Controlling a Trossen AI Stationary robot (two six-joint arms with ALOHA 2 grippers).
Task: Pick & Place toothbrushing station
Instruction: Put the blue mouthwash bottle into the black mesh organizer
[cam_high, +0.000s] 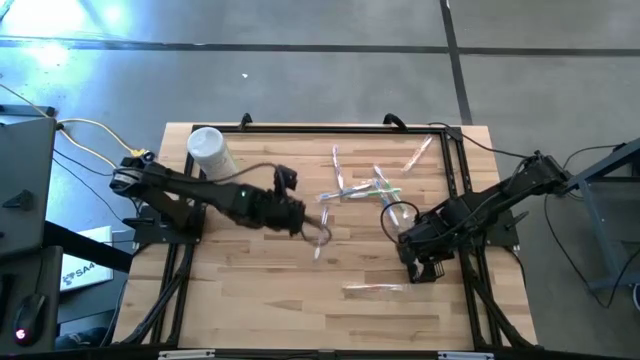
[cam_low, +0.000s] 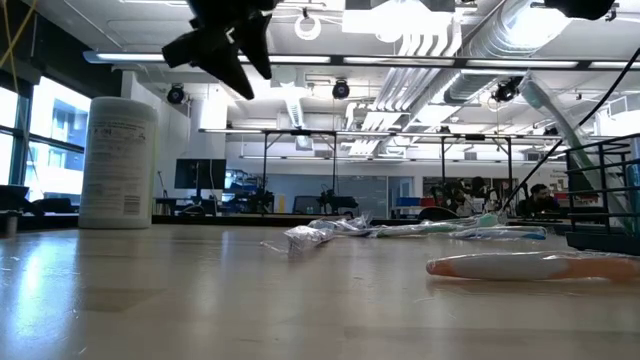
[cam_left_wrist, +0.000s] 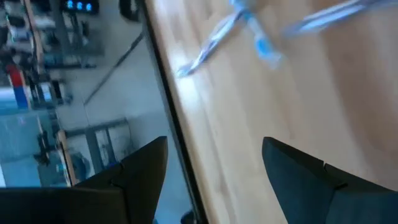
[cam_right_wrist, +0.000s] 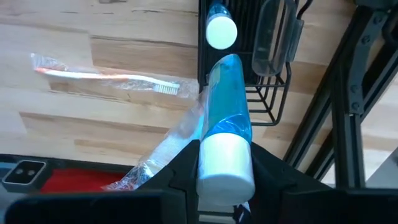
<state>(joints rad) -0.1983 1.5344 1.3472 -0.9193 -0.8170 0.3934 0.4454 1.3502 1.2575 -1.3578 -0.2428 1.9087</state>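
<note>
While your right gripper (cam_right_wrist: 225, 163) clamps a teal toothpaste tube with a white cap (cam_right_wrist: 226, 106), your left gripper (cam_left_wrist: 214, 171) hangs spread apart and empty above mid-table.

You have the tube poised just over the small black wire-mesh holder (cam_right_wrist: 264, 93) near the wooden table's (cam_high: 260, 290) right edge, where another tube (cam_right_wrist: 221, 28) already stands. Wrapped toothbrushes (cam_high: 362, 186) lie scattered mid-table, one orange-handled toothbrush (cam_right_wrist: 106, 78) beside the holder, and a white cylindrical canister (cam_high: 211, 151) stands at the far left.
</note>
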